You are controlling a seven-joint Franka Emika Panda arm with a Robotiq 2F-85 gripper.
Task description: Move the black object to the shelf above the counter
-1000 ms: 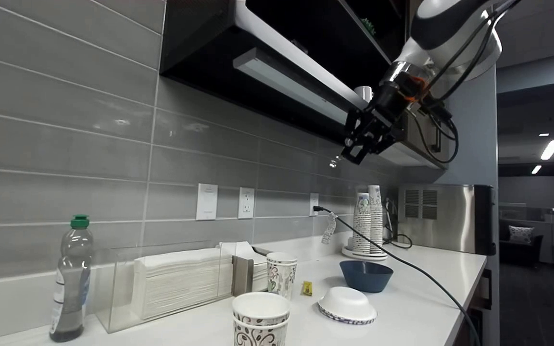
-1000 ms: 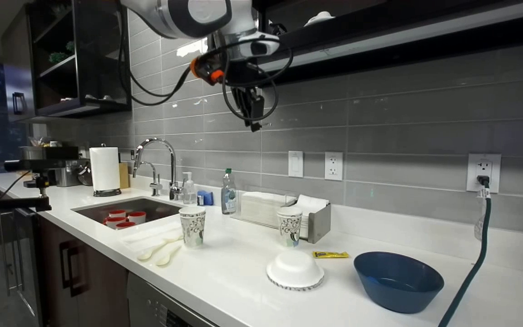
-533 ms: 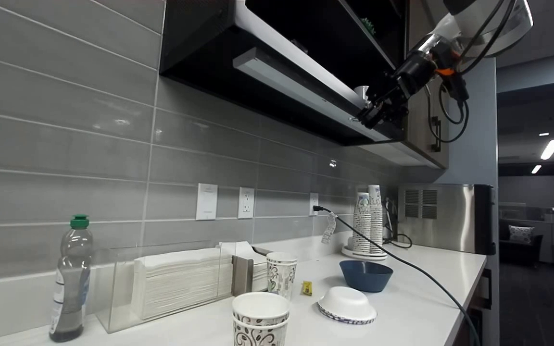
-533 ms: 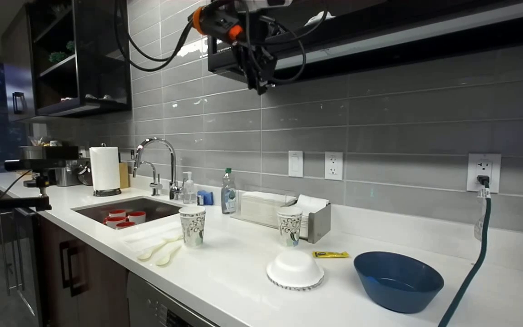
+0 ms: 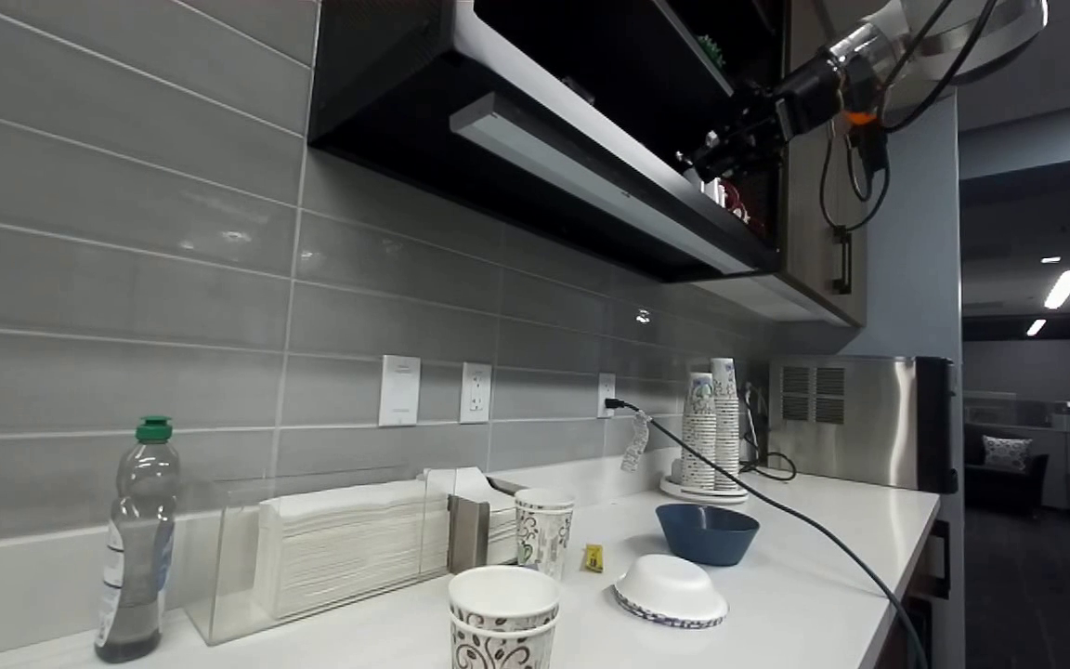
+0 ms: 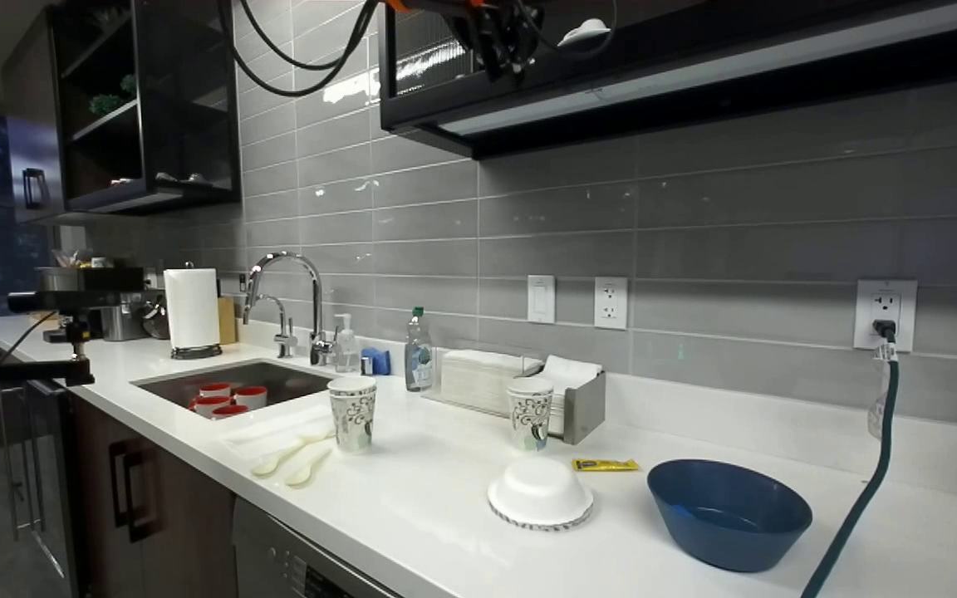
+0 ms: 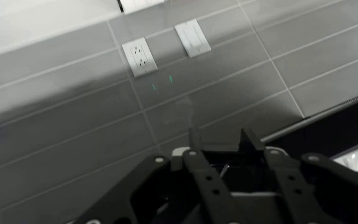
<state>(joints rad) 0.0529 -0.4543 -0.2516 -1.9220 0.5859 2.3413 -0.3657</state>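
My gripper (image 7: 221,138) may or may not be grasping the black object (image 7: 225,159) between my left and right fingers (image 7: 195,140), near the shelf (image 6: 694,58), well above the counter (image 6: 412,515).

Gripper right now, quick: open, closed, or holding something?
Gripper: can't tell; fingertips stand apart in the wrist view, but black on black hides whether anything is held.
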